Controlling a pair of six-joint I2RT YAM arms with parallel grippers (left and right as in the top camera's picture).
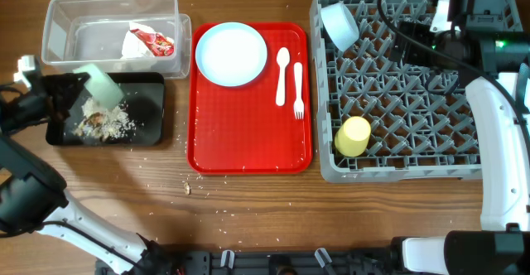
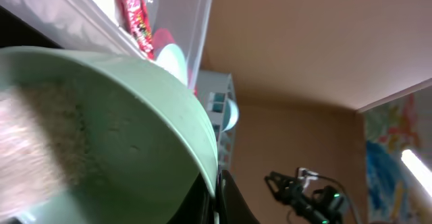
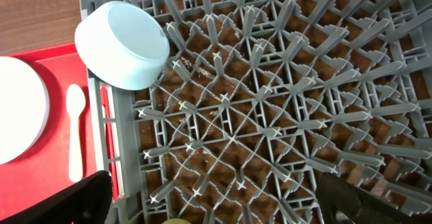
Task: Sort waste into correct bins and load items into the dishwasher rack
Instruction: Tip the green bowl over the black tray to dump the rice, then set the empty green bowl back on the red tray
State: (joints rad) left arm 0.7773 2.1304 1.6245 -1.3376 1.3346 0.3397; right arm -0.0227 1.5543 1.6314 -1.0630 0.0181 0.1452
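My left gripper (image 1: 73,86) is shut on the rim of the pale green bowl (image 1: 103,87), tipped over the black tray (image 1: 149,118), where beige food scraps (image 1: 103,123) lie. The bowl (image 2: 101,136) fills the lower left of the left wrist view, with scraps clinging inside. The red-and-white wrapper (image 1: 149,43) lies in the clear tub (image 1: 66,18). The white plate (image 1: 231,53), white spoon (image 1: 282,72) and fork (image 1: 298,89) rest on the red tray (image 1: 248,134). The pale blue bowl (image 1: 339,25) and yellow cup (image 1: 354,136) sit in the grey rack (image 1: 397,93). My right gripper (image 3: 216,200) is open and empty above the rack (image 3: 270,102).
Crumbs (image 1: 203,194) lie scattered on the wooden table in front of the red tray. The right wrist view shows the pale blue bowl (image 3: 123,43) at the rack's corner, the spoon (image 3: 75,140) and the plate's edge (image 3: 20,109).
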